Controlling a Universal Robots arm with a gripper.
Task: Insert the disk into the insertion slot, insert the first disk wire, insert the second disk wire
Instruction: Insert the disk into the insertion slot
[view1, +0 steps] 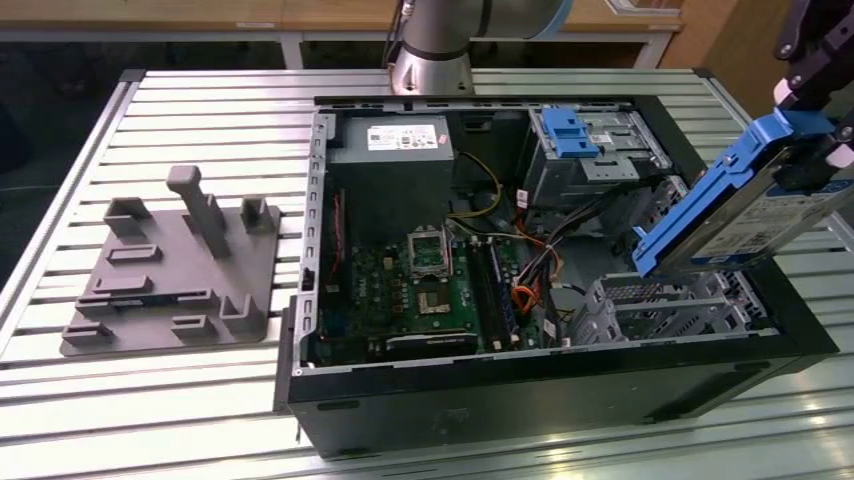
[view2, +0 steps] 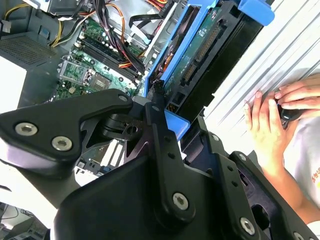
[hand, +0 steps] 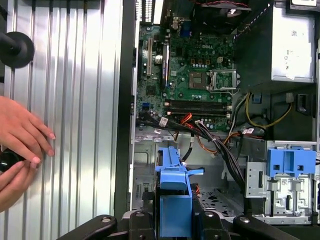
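Pinching disk (view1: 763, 225) edge-on between jaws | tilted, just above insertion slot (view1: 674, 308)

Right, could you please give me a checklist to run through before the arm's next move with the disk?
1. Grip: claw shut on the disk: ok.
2. Disk squared to the insertion slot: not ok, it hangs tilted above it.
3. Cables clear of the slot's opening: cannot tell.
4. Person's hands outside the case: ok, they are on the table beside it.
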